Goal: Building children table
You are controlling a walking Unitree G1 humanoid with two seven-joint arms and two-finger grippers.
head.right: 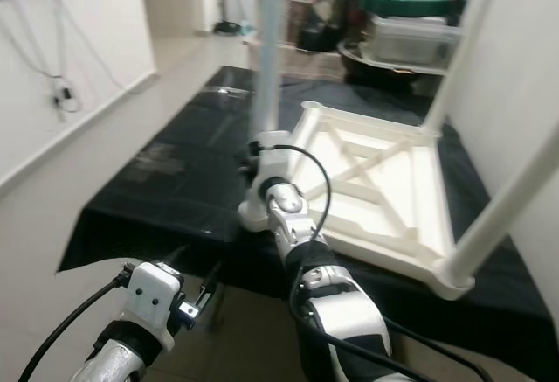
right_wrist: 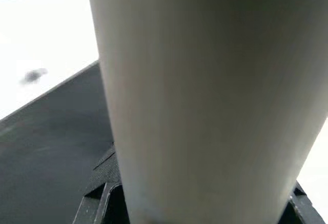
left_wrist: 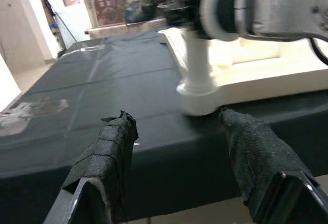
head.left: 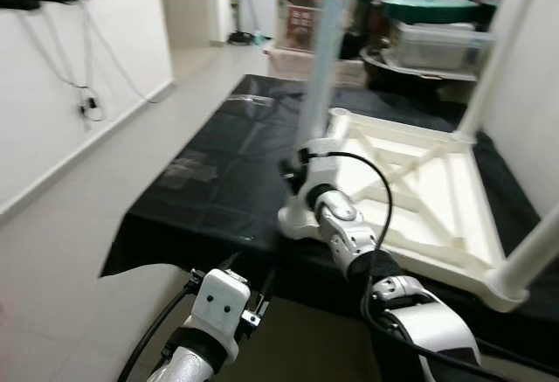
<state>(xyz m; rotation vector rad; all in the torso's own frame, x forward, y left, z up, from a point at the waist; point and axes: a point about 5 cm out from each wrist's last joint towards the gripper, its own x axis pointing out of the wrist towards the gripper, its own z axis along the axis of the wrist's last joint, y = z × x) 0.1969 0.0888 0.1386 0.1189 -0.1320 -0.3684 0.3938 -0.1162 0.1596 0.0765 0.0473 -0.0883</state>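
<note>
Table: white plastic children's table (head.left: 419, 198), upside down on the black-covered tabletop (head.left: 218, 163), toward its right side, near corner at the tabletop's near edge.
Legs: three white tubular legs stand up from it: near-left leg (head.left: 321, 59), far-right leg (head.left: 500, 54), near-right leg (head.left: 537, 251).
Right end effector (head.left: 301, 165): at the near-left leg, low on it, just above its corner socket; fingers (right_wrist: 102, 193) sit on either side of the tube, clamped on it.
Left end effector (left_wrist: 174, 147): above the tabletop's near edge, left of the table's corner, fingers (left_wrist: 105, 162) apart, holding nothing.
Background: stacked plastic storage boxes (head.left: 432, 37) beyond the far end.
</note>
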